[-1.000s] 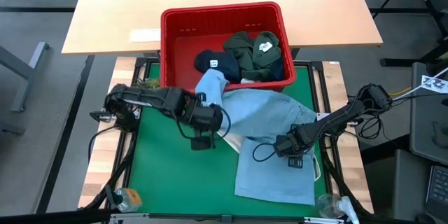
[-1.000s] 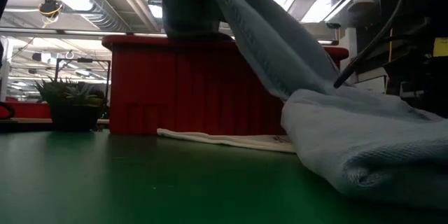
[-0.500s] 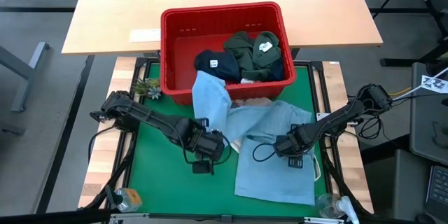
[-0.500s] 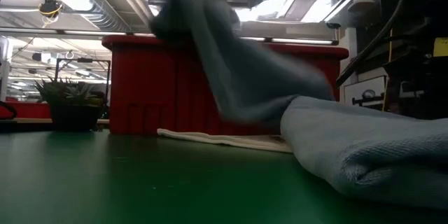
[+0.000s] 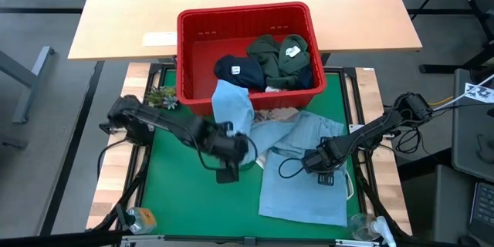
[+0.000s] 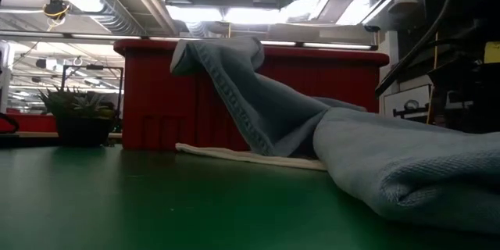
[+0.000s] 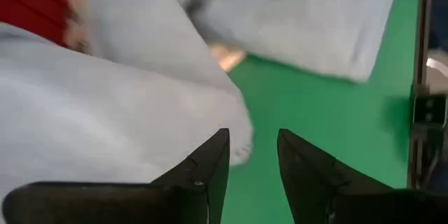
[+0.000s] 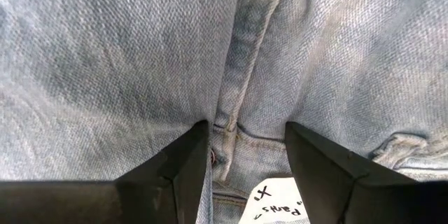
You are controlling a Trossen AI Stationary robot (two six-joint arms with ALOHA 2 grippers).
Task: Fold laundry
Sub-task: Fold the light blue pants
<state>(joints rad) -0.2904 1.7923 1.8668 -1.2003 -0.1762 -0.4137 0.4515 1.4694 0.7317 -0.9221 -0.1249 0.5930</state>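
Left end effector hovers released, fingers parted, beside the jeans, which drape from the red basket over the green table. Right end effector rests parted on the jeans' waistband.

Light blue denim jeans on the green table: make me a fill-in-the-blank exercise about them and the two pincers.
1. One leg of the light blue denim jeans drapes over the rim of the ____ plastic basket.
2. The right pincer rests on the jeans with its jaws ____.
3. The left pincer grips ____.

Missing words: red; open; nothing
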